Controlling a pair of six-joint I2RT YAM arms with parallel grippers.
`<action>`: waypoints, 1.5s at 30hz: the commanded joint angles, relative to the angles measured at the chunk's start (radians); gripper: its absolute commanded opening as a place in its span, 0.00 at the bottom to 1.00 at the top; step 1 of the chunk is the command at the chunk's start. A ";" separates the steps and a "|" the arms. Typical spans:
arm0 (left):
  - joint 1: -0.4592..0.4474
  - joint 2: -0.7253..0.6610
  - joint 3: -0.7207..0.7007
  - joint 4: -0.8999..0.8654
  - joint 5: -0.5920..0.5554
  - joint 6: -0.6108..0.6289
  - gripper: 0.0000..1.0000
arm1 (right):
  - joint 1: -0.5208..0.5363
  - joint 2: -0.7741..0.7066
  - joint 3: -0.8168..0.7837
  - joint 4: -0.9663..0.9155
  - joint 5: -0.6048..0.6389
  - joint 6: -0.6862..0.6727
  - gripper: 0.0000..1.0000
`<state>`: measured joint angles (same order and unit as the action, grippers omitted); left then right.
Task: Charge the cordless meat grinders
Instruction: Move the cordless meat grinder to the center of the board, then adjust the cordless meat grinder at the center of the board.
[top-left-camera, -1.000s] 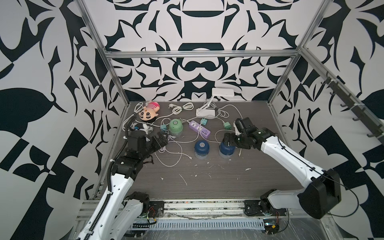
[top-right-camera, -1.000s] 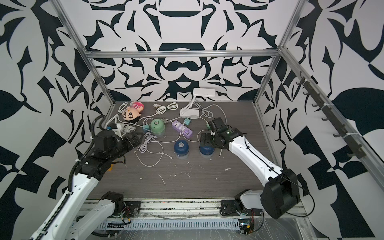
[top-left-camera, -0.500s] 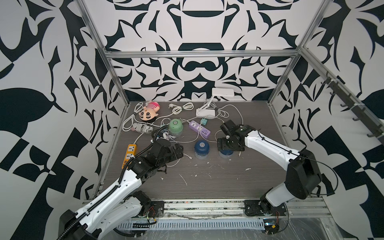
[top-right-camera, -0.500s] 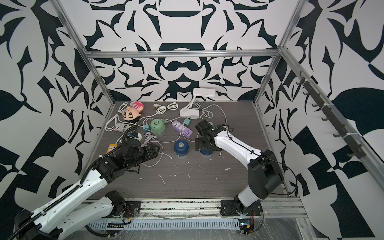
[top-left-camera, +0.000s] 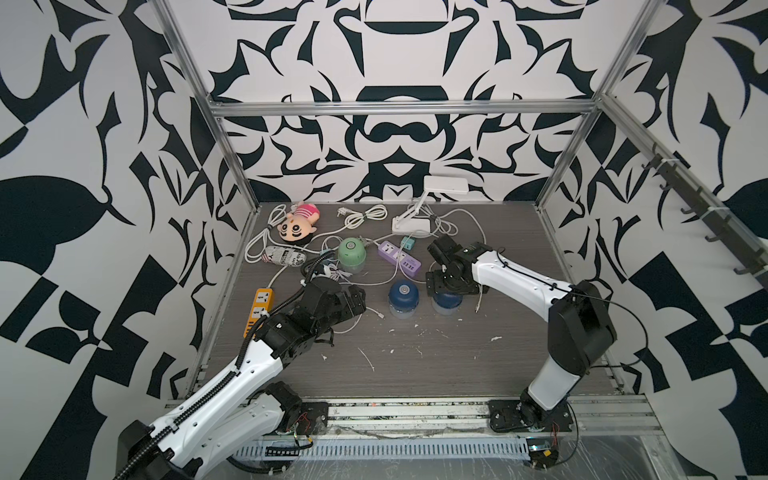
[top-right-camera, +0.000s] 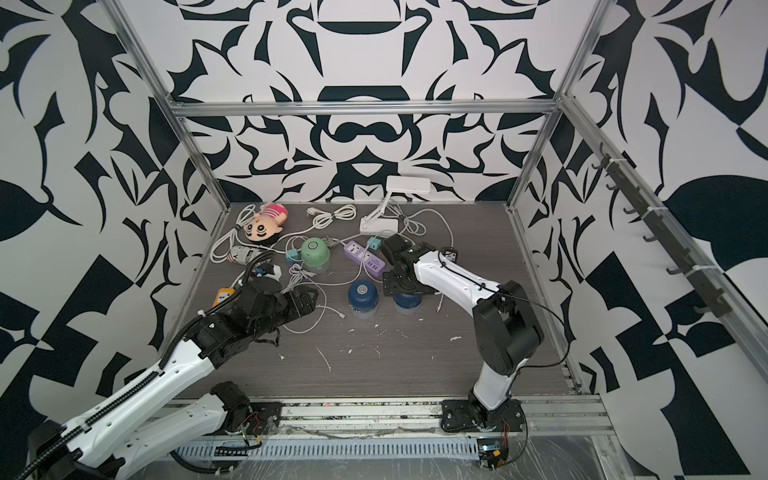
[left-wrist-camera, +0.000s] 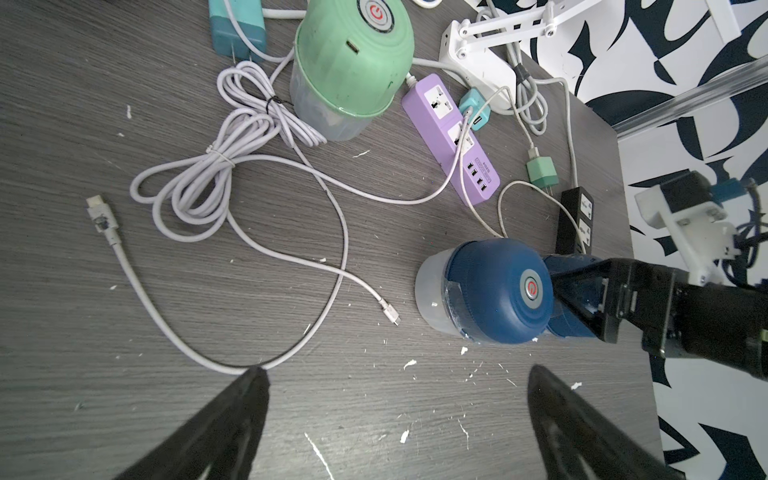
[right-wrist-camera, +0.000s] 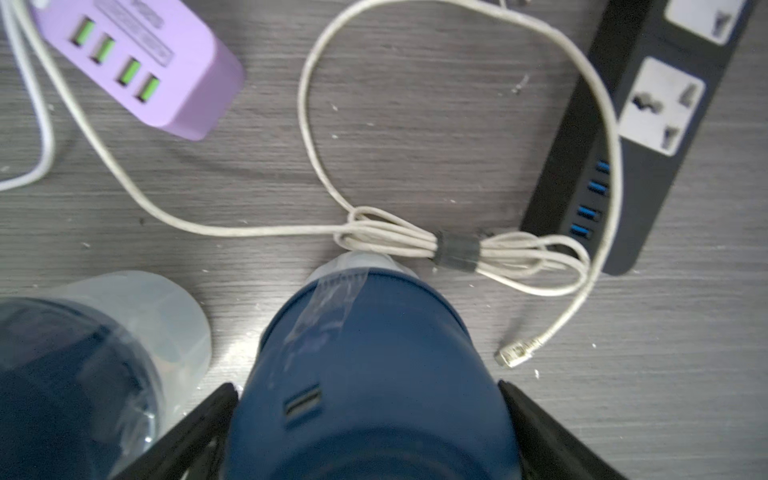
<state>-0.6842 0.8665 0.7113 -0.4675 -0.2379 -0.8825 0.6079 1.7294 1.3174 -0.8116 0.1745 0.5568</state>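
Three cordless meat grinders stand upright on the table. The mint green one (top-left-camera: 351, 254) (left-wrist-camera: 353, 62) is toward the back. Two navy ones stand side by side in front of it: the left one (top-left-camera: 403, 297) (left-wrist-camera: 494, 291) and the right one (top-left-camera: 446, 305) (right-wrist-camera: 374, 353). My right gripper (top-left-camera: 446, 286) (right-wrist-camera: 365, 388) hangs over the right navy grinder, open, one finger on each side of its dome; I cannot tell if they touch it. My left gripper (top-left-camera: 357, 301) (left-wrist-camera: 397, 372) is open over bare table left of the navy pair, holding nothing.
A purple power strip (top-left-camera: 399, 259), a black one (right-wrist-camera: 648, 124) and an orange one (top-left-camera: 262, 305) lie around the grinders. White cables sprawl between them, one loose plug end (left-wrist-camera: 388, 311) near the left navy grinder, a bundled one (right-wrist-camera: 457, 249) behind the right one. White lamp (top-left-camera: 415, 220) and doll (top-left-camera: 297, 222) sit at the back.
My left arm swung from the left wall toward the middle, uncovering the orange strip. My right gripper shifted left and came down over the right navy grinder. Both stayed open.
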 joint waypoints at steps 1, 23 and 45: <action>-0.003 -0.015 -0.017 0.007 -0.019 -0.022 0.99 | 0.029 0.010 0.061 -0.025 0.052 -0.020 0.99; -0.003 0.036 0.004 0.022 0.117 0.062 0.99 | 0.082 -0.151 -0.086 -0.010 0.028 -0.130 0.77; -0.343 0.545 0.073 0.416 0.121 -0.069 0.96 | 0.131 -0.405 -0.331 -0.052 0.074 -0.046 0.74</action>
<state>-1.0245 1.3598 0.7254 -0.1596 -0.1089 -0.9360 0.7403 1.3605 0.9909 -0.8490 0.2115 0.4873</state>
